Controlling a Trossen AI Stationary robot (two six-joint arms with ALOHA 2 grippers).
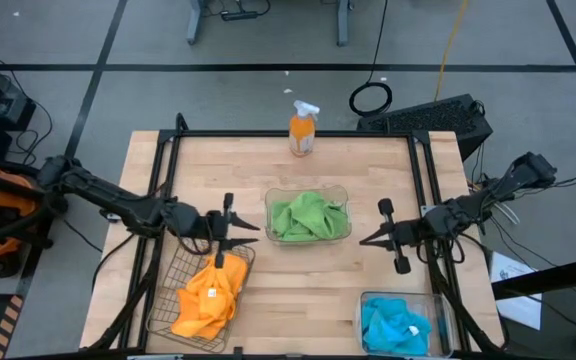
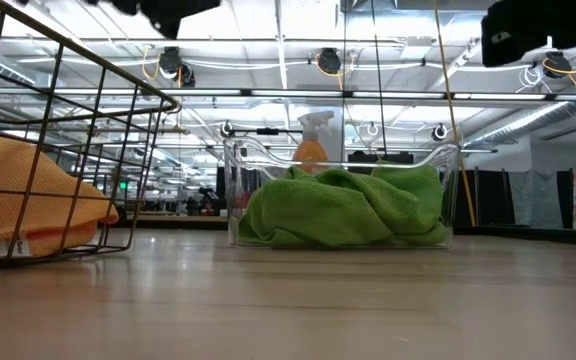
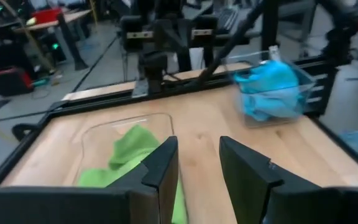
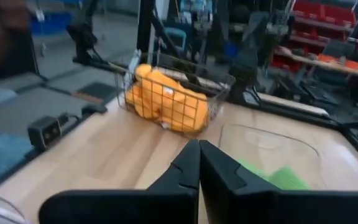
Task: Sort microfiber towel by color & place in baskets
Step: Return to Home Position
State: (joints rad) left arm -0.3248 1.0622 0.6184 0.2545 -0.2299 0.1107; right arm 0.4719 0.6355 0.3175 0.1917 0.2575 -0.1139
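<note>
Orange-yellow microfiber towels lie heaped in the wire mesh basket at the near left. Green towels fill the clear basket at the table's middle. Blue towels sit in the clear basket at the near right. My left gripper hovers by the wire basket's far end, pointing level toward the green towels, open with nothing between its fingers. My right gripper hovers to the right of the green basket, pointing left, shut and empty.
An orange spray bottle with a white trigger stands at the table's far edge, behind the green basket. Bare wood lies between the three baskets and along the near middle. Black frame rails run down both sides of the table.
</note>
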